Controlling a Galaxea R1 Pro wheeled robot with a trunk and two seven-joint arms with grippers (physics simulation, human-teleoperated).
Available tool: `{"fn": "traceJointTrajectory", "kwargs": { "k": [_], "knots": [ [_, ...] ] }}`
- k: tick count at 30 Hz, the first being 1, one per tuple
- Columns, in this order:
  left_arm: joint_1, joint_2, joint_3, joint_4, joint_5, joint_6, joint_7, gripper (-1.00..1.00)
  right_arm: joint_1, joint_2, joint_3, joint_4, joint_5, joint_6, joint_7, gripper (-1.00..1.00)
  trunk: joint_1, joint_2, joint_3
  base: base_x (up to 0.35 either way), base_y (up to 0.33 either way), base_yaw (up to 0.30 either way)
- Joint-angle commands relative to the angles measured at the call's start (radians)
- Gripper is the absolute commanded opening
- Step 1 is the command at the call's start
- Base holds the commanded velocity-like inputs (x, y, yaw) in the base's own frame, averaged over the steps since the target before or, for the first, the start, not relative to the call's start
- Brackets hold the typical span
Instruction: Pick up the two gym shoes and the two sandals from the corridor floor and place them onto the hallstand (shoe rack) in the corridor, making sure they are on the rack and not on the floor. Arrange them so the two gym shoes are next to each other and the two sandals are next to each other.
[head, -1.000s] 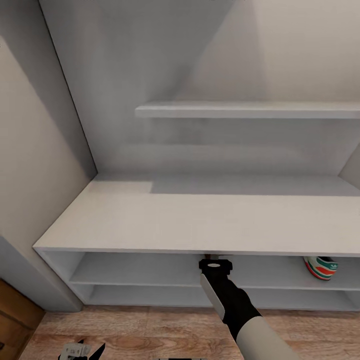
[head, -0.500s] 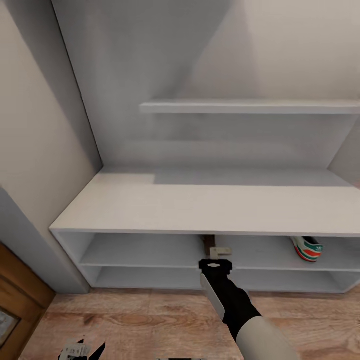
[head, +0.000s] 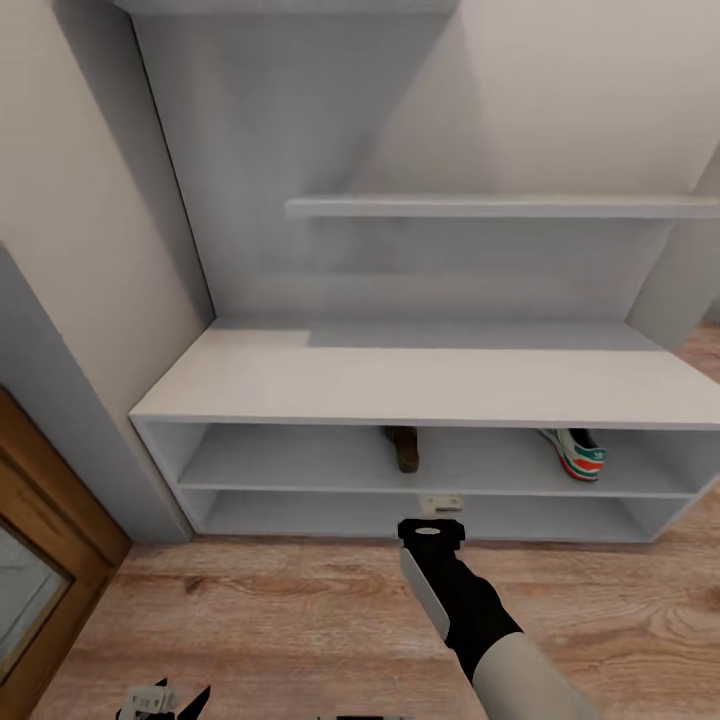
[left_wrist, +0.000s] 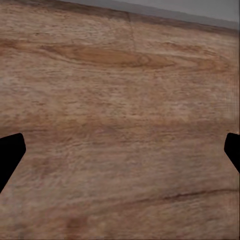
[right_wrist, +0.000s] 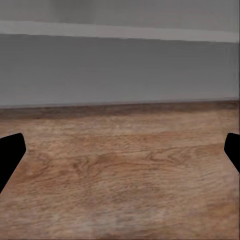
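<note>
Door framing (head: 40, 540) of brown wood stood at the far left, beside the grey wall edge. Next came the hallstand (head: 420, 385), its bench top bare and a floating shelf (head: 500, 207) above. On its upper shelf row a brown sandal (head: 404, 448) sat near the middle, with a gym shoe (head: 574, 452) well apart to the right. The right arm (head: 470, 610) reached toward the lower row, short of the rack front. Both the left gripper (left_wrist: 120, 150) and the right gripper (right_wrist: 120, 150) hung with fingers spread wide and nothing between them, over open corridor floor (head: 280, 620). Bare planks ran along the whole rack front.
</note>
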Motion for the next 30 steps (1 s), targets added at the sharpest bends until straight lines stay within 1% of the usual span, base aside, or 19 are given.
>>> {"fn": "traceJointTrajectory", "kwargs": {
  "k": [1,7,8,11,12,13,14,21,22,25,26,29,30],
  "knots": [
    [-0.001,0.000,0.003,0.001,0.007,0.002,-0.009,1.00,-0.001,0.000,0.002,-0.001,-0.006,0.003,-0.007,1.00,-0.001,0.000,-0.001,-0.336,-0.069,0.000],
    [-0.001,0.001,0.003,0.001,0.007,0.002,-0.007,1.00,0.000,0.000,0.002,0.002,-0.007,0.002,-0.007,1.00,-0.001,0.000,-0.001,-0.336,-0.071,0.000],
    [-0.001,0.001,0.003,0.001,0.007,0.002,-0.005,1.00,0.002,0.000,0.002,0.032,-0.008,-0.001,-0.006,1.00,-0.001,0.000,-0.001,-0.336,-0.072,0.000],
    [-0.001,0.001,0.003,0.001,0.007,0.002,-0.004,1.00,0.002,0.000,0.002,0.060,-0.009,-0.011,-0.004,1.00,-0.001,0.000,-0.001,-0.336,-0.072,0.000],
    [-0.001,0.001,0.003,0.001,0.007,0.002,-0.004,1.00,0.002,0.000,0.002,0.083,-0.009,-0.027,-0.004,1.00,-0.001,0.000,-0.001,-0.335,-0.067,0.000],
    [-0.001,0.001,0.003,0.001,0.007,0.002,-0.004,1.00,0.002,0.000,0.002,0.083,-0.009,-0.027,-0.004,1.00,-0.001,0.000,-0.001,-0.335,-0.067,0.000],
    [-0.001,0.001,0.003,0.001,0.007,0.002,-0.001,1.00,0.002,0.000,0.003,0.154,-0.009,-0.103,-0.002,1.00,-0.001,0.000,-0.001,-0.167,-0.024,0.000],
    [-0.001,0.001,0.006,0.001,0.008,0.002,0.000,1.00,0.003,0.000,0.004,0.301,-0.009,-0.242,0.006,1.00,-0.001,0.000,-0.001,-0.075,-0.011,0.000],
    [-0.001,0.001,0.007,0.001,0.008,0.002,0.000,1.00,0.004,0.000,0.004,0.354,-0.007,-0.286,0.013,1.00,-0.001,0.000,-0.001,-0.022,-0.003,0.000],
    [-0.001,0.001,0.008,0.001,0.011,0.002,0.001,1.00,0.004,0.000,0.006,0.439,-0.004,-0.356,0.032,1.00,-0.001,0.000,-0.001,-0.015,-0.002,0.000],
    [-0.001,0.001,0.008,0.001,0.011,0.002,0.001,1.00,0.004,0.000,0.006,0.439,-0.004,-0.356,0.032,1.00,-0.001,0.000,-0.001,-0.011,-0.002,0.000],
    [-0.001,0.001,0.009,0.001,0.012,0.002,0.001,1.00,0.004,0.000,0.007,0.528,-0.002,-0.433,0.058,1.00,-0.001,0.000,-0.001,-0.007,-0.001,0.000],
    [-0.001,0.001,0.009,0.001,0.013,0.002,0.001,1.00,0.004,0.000,0.008,0.584,0.000,-0.484,0.078,1.00,-0.001,0.000,-0.001,-0.004,-0.001,0.000]
  ]
}}
